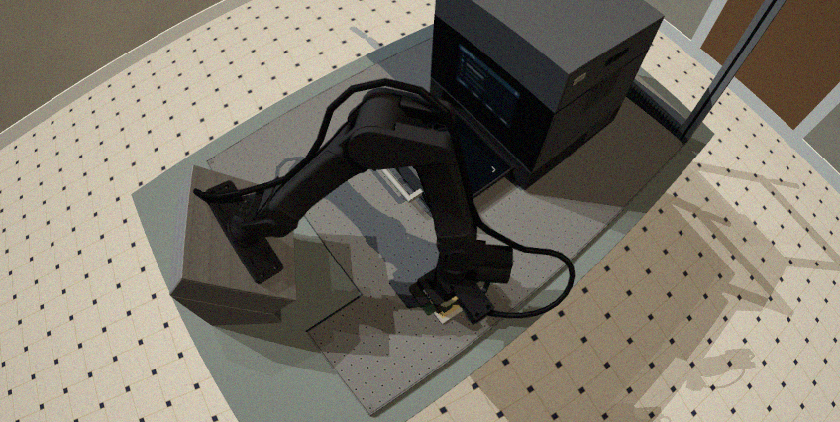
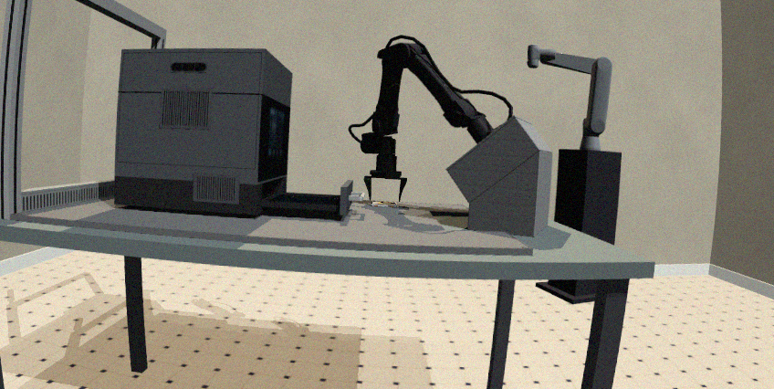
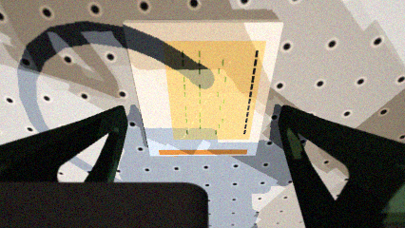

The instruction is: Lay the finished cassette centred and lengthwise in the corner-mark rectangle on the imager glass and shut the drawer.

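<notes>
The finished cassette is a white frame with a yellow gel window, green dashed lanes, one black dashed lane and an orange stripe at its near end. It lies flat on the perforated board. Only a corner of it shows under the hand in the top view. My gripper is open and hangs just above the cassette, one finger on each side of it and apart from it; the gripper also shows in the side view. The gel imager IM stands at the back with its drawer pulled out, partly hidden behind my arm.
A white handle sticks out from the drawer's front. The grey wedge-shaped arm base stands to one side. A dark box with a camera arm and a metal frame stand at the table's ends.
</notes>
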Action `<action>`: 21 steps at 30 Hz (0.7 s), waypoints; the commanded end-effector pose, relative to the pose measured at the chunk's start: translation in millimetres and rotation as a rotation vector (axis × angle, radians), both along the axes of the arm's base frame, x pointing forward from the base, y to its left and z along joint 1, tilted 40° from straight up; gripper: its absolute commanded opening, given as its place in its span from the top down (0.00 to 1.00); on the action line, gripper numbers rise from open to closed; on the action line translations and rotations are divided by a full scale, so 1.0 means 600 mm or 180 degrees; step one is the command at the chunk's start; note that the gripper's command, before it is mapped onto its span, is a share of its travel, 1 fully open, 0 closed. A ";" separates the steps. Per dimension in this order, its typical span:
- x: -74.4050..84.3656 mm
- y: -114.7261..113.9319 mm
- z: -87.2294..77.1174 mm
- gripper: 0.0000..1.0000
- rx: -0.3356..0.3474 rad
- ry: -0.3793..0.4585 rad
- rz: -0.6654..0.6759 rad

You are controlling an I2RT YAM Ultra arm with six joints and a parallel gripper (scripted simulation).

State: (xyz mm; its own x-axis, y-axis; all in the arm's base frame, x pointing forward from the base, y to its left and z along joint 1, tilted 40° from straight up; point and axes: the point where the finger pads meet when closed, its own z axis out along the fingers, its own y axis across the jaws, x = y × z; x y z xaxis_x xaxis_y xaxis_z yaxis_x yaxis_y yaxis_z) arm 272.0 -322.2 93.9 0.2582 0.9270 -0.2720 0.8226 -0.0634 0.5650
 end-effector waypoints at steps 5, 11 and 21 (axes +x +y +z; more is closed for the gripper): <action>-0.006 -0.018 0.038 0.00 -0.0184 -0.0099 -0.0059; -0.003 -0.022 0.031 0.00 -0.0174 -0.0092 -0.0064; 0.000 -0.026 0.010 0.00 -0.0114 -0.0049 -0.0076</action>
State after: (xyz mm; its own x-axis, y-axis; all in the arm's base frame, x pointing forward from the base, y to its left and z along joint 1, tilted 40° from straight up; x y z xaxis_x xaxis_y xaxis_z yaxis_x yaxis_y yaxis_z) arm 273.3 -323.9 93.0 0.2592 0.9256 -0.2759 0.8205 -0.0604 0.5684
